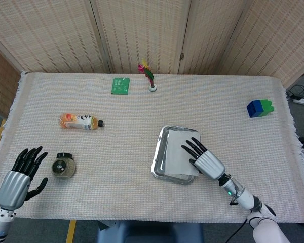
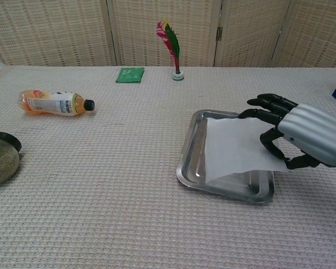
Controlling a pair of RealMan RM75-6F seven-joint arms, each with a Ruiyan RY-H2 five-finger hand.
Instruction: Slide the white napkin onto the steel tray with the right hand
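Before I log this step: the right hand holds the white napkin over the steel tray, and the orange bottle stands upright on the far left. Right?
Not quite. The orange bottle lies on its side, as the head view shows. The rest holds: the right hand holds the white napkin over the steel tray.

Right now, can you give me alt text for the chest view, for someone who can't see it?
The robot's right hand holds a white napkin over a steel tray on a cloth-covered table; the napkin's near edge is lifted off the tray. Farther left lie an orange drink bottle and a dark-lidded jar; a green packet and a feathered shuttlecock sit at the back.
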